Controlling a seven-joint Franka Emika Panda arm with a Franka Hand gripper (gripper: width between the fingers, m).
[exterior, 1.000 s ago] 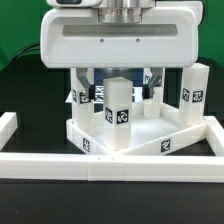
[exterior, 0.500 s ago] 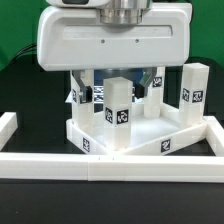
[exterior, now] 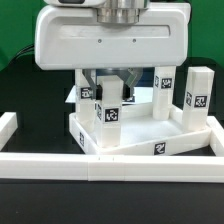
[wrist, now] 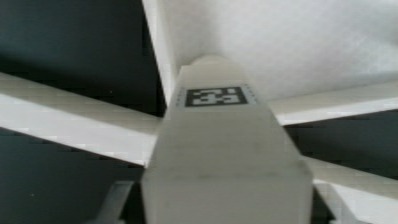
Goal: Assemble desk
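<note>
Even, bright light falls on both views, washing the white plastic nearly featureless against the dark table (exterior: 25, 90). The wrist view is soft, perhaps blurred from closeness; shadows stay faint.

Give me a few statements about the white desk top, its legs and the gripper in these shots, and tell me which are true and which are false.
1. The white plastic rectangular tray-like desk top lies flat on the table. True.
2. Short white square tagged legs stand upright on the desk top. True.
3. The gripper hangs over the leg nearest the camera. True.
4. The table surface is bright red. False: it is black.
5. In the wrist view a leg's end carries a black-and-white tag. True.
</note>
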